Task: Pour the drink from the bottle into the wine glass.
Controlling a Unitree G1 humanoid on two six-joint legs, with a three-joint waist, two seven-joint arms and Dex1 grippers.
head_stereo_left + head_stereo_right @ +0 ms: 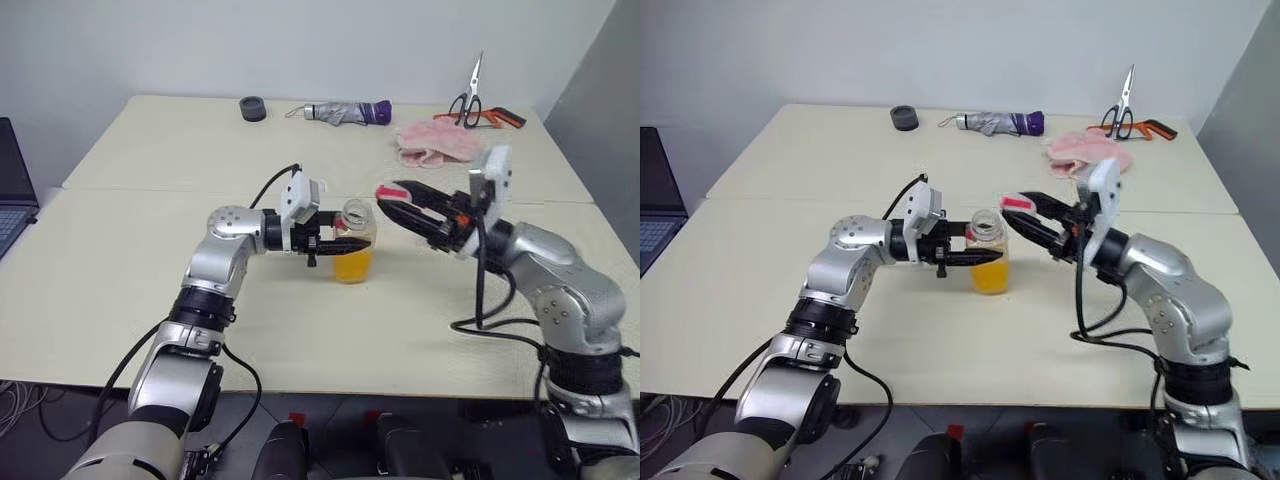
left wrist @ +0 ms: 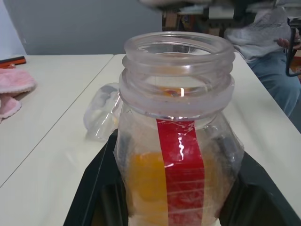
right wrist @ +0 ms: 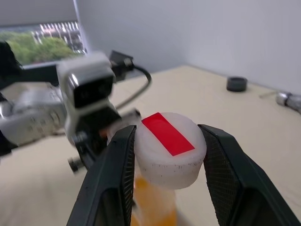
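While the bottle (image 1: 354,240) is seen in the left eye view standing on the cream table (image 1: 130,280), it is clamped at mid-body by the left gripper (image 1: 335,243), whose black fingers are drawn in tight against its sides. Its mouth is open and the drink (image 1: 353,265) fills only the lower part, so it can be judged light but bottom-weighted. The cap (image 1: 384,190) is held off to the side, close to the bottle, pinched at the tips of the right gripper (image 1: 392,196).

From the right eye view the same arrangement is shown; scissors (image 1: 1124,112), a folded umbrella (image 1: 1002,122), a pink cloth (image 1: 1087,150) and a roll of tape (image 1: 905,118) are left at the far edge, well away from the work.

Through the left wrist view the thin clear plastic wall and red label stripe (image 2: 181,165) are seen close up. Such a wall is likely to flex and feel slick, so a firm hold low on the squarish body is judged best, without crushing. A clear rounded shape (image 2: 101,115) just behind the bottle may be the wine glass; this cannot be confirmed. If so, it would be fragile and easily tipped.

By the right wrist view the white cap with its red strip is shown gripped between both finger pads (image 3: 115,174).
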